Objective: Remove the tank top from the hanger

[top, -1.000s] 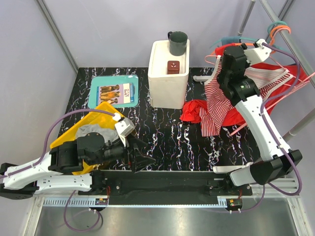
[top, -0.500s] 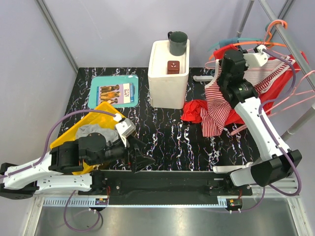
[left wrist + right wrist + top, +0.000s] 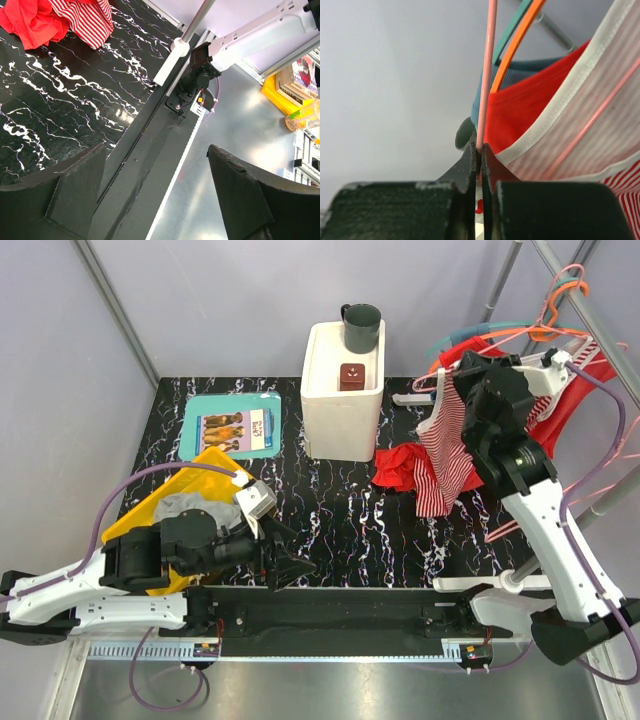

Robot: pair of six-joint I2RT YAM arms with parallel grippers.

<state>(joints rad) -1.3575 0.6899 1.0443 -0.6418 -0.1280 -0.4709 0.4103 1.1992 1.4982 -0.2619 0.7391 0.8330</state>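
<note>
The right gripper (image 3: 480, 149) jaws, open a second ago, now pinch the hanger (image 3: 487, 75), securing it for tank top (image 3: 440, 455) removal; the left gripper (image 3: 156, 167) jaws stand wide.

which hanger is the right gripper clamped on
The pink hanger: its wire runs into the shut right gripper; the orange hanger and teal hanger pass beside it.

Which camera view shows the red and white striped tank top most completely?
The top external view: there the striped tank top shows in part, behind the right gripper, hanging down toward the table. The right wrist view shows only its trim and some fabric beside the pink hanger; the left wrist view shows only its lower end on the table.
</note>
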